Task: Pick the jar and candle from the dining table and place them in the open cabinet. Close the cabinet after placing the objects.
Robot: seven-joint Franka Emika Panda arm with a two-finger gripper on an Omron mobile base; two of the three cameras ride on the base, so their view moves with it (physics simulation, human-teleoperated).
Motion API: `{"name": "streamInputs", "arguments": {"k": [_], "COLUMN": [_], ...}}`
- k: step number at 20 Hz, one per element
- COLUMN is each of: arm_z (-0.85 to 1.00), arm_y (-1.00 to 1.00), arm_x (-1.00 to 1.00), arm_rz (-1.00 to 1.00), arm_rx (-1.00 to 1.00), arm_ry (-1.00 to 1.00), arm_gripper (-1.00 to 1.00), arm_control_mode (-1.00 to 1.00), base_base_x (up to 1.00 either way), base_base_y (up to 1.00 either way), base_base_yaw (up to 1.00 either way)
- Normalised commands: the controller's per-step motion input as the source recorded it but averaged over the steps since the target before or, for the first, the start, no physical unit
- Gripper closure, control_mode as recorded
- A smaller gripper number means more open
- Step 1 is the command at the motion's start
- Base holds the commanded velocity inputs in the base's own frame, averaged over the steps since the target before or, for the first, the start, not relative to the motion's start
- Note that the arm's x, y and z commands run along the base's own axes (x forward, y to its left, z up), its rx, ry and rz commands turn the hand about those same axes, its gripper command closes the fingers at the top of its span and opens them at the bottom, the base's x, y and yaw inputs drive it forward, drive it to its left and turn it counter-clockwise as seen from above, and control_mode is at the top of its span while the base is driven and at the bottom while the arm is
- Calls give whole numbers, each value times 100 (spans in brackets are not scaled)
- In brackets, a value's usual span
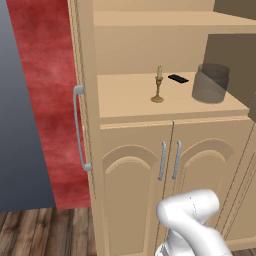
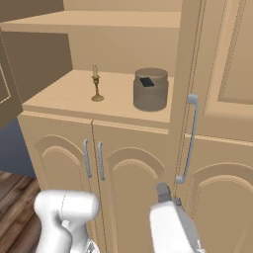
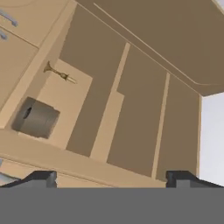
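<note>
I see my hand [image 3: 111, 178] spread wide and holding nothing below the open cabinet [image 1: 135, 170], where the candle [image 1: 158, 86] stands upright on the lower shelf [image 1: 125, 100] with the jar [image 1: 211, 83] well apart beside it.

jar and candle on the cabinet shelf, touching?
Apart. The right base view shows bare shelf between the candle and the jar.
</note>
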Motion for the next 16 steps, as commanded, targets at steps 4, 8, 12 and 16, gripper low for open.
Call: {"name": "streamInputs", "arguments": {"k": [4, 8, 12, 16], "arm_z": [-22, -29, -25, -23], "arm_y": [-13, -1, -16, -27], "arm_x": [35, 52, 52, 50], "arm_rz": [0, 0, 0, 0], "arm_rx": [0, 0, 0, 0], "arm_ry": [4, 2, 0, 1], "arm_gripper": [-100, -100, -100, -100], "arm_control_mode": [-100, -100, -100, -100], "base_base_x": [0, 0, 0, 0], "base_base_y": [0, 0, 0, 0], "base_base_yaw": [0, 0, 0, 0]}}
